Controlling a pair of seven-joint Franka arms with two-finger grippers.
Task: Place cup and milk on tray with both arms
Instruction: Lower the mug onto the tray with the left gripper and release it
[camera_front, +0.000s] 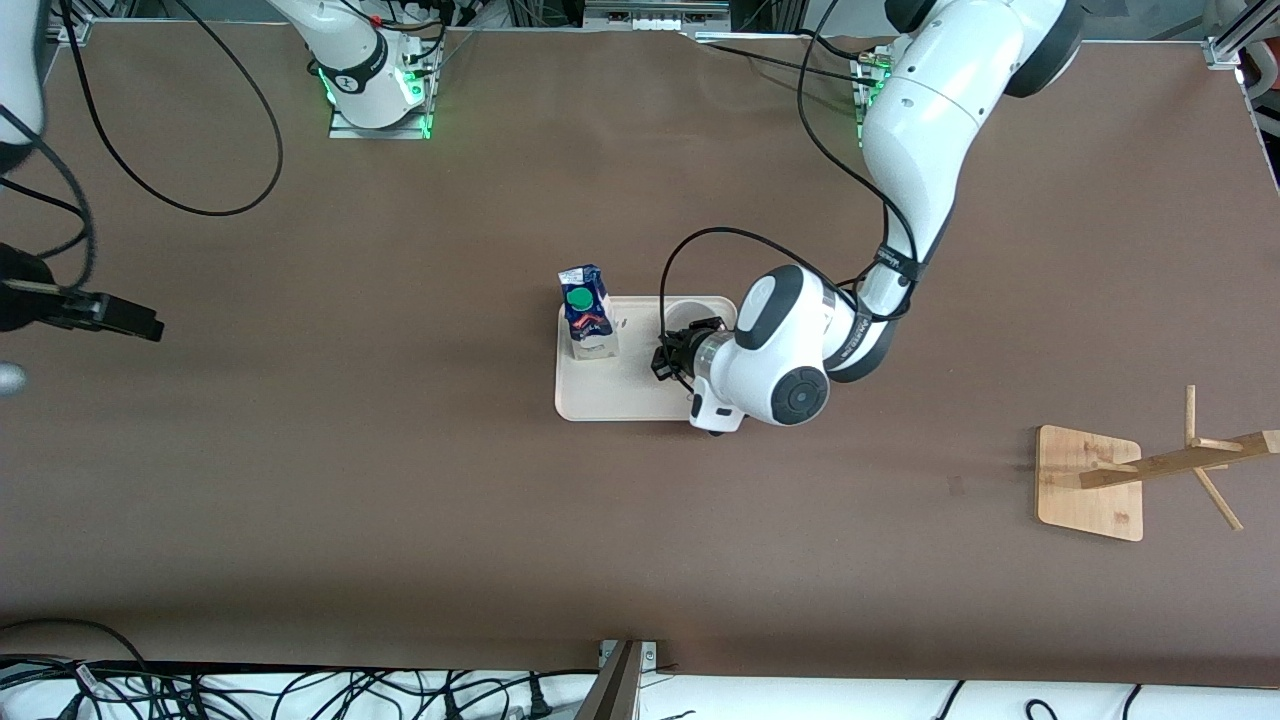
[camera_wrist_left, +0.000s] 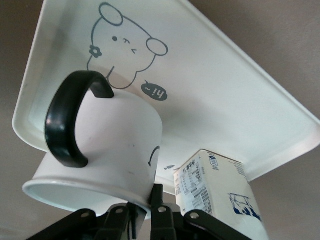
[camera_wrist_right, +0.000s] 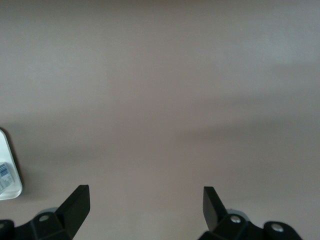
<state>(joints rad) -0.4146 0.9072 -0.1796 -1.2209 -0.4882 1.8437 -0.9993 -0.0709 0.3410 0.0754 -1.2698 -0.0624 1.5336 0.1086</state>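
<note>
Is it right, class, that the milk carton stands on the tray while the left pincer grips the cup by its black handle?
Not quite. The left pincer grips the cup by its rim; the black handle stands free, as the left wrist view shows. The milk carton does stand on the tray.

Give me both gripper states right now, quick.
Left gripper: shut on the cup rim, over the tray.
Right gripper: open, holding nothing, waiting at the right arm's end of the table.
</note>
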